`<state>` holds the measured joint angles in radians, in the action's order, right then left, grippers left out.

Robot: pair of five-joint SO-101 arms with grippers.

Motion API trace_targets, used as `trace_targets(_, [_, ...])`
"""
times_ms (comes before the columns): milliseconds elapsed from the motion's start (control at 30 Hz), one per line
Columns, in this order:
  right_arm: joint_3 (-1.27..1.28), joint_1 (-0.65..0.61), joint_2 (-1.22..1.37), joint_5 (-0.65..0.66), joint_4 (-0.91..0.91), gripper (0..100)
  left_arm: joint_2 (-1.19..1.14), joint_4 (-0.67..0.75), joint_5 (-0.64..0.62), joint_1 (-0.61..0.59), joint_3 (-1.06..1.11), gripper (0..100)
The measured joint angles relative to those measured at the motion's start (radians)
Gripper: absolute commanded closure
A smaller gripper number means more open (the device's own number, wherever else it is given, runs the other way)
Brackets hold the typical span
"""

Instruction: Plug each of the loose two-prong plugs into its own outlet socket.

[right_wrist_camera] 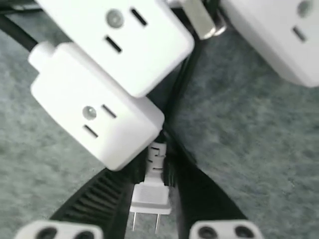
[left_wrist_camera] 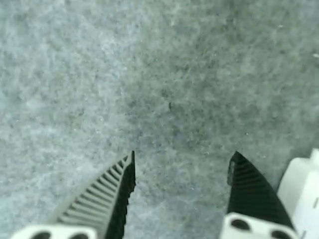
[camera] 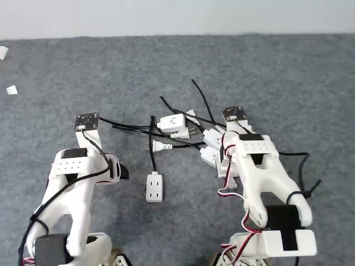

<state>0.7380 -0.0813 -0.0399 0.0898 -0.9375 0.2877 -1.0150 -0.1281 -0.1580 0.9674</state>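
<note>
at the right gripper (right_wrist_camera: pixel 158 149): fingers clamped on a white two-prong plug (right_wrist_camera: pixel 149 196), one finger on each side of it, prongs turned back toward the wrist. just beyond the fingertips, lying over the neck of this plug, a white socket block (right_wrist_camera: pixel 107 117) with the slots facing up. partly over that one, farther from the fingertips, a second socket block (right_wrist_camera: pixel 124 35), and off to the side a third socket block (right_wrist_camera: pixel 281 35). between the second and the third, the metal prongs of another plug (right_wrist_camera: pixel 202 20). under the blocks, black cords (right_wrist_camera: pixel 182 84) running in toward the fingertips. at the left gripper (left_wrist_camera: pixel 183 155): fingers wide apart, held over bare grey carpet (left_wrist_camera: pixel 164 74). just beside its dark finger (left_wrist_camera: pixel 249 191), on the outer side, the white corner of a single socket block (left_wrist_camera: pixel 301 191); cannot tell if touching or not. seen from the high view, between the two grippers and somewhat ahead of both, a loose plug (camera: pixel 161 146) flat on the carpet, well apart from the left gripper, nearer to the right one, prongs turned toward the left gripper's side.
</note>
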Motion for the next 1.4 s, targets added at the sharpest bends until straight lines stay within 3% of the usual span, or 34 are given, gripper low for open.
trace_targets(200, [0.000, 0.003, 0.000, 0.000, 0.015, 99.6, 0.000, 0.000, 0.000, 0.000, 0.000, 72])
trace_targets(567, [0.012, 0.009, -0.048, 0.000, -0.009, 99.0, 0.000, 0.000, 0.000, 0.000, 0.000, 72])
trace_targets(1033, [0.281, -0.117, -0.796, 0.046, -0.153, 99.1, -0.012, 0.032, 0.000, 0.000, -0.002, 72])
trace_targets(1200, [0.230, -0.064, -0.959, 0.098, -0.232, 99.1, -0.064, 0.049, 0.000, 0.000, -0.002, 72])
trace_targets(1400, [0.046, 0.061, -0.887, 0.118, -0.284, 99.0, -0.118, 0.049, 0.000, -0.002, -0.048, 72])
